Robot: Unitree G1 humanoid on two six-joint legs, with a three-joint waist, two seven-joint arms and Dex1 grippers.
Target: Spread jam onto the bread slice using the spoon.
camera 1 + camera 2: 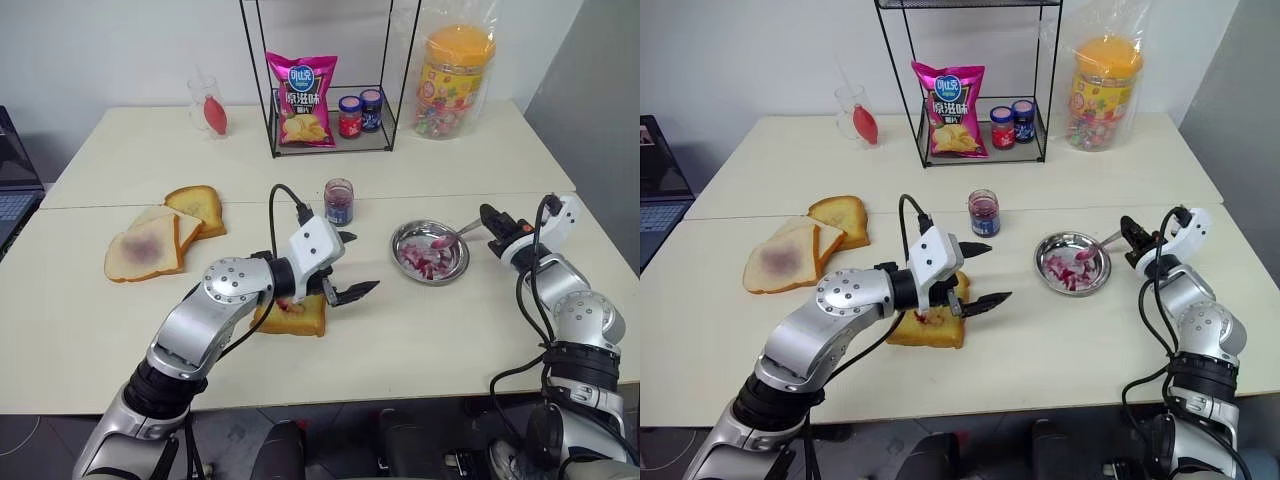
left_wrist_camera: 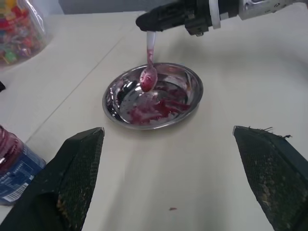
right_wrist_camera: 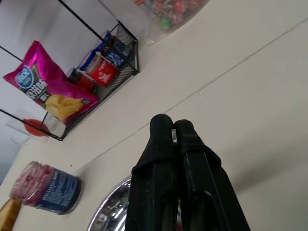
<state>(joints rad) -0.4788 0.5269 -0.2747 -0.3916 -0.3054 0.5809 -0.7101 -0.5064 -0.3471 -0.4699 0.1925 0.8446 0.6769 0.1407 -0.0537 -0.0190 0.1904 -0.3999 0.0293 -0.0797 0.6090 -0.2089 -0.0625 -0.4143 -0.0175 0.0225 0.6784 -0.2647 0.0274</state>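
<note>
The bread slice (image 1: 300, 321) lies near the table's front, partly under my left forearm, with a small red smear of jam on it. My left gripper (image 1: 361, 262) hovers open and empty just right of the slice, pointing toward the round steel plate (image 1: 404, 237). Lumpy red jam (image 1: 428, 263) sits in the plate. My right gripper (image 1: 487, 216) is shut on the handle of the spoon (image 1: 447, 237), whose jam-coated bowl hangs low over the plate. The left wrist view shows the spoon (image 2: 149, 77) tipped into the plate (image 2: 195, 98) beneath the right gripper (image 2: 144, 21).
An open jam jar (image 1: 338, 200) stands behind the left gripper. Toast slices (image 1: 160, 240) lie at the left. At the back, a wire rack (image 1: 330, 140) holds a chip bag and small jars, with a candy tub (image 1: 455, 75) beside it and a cup (image 1: 207, 105) farther left.
</note>
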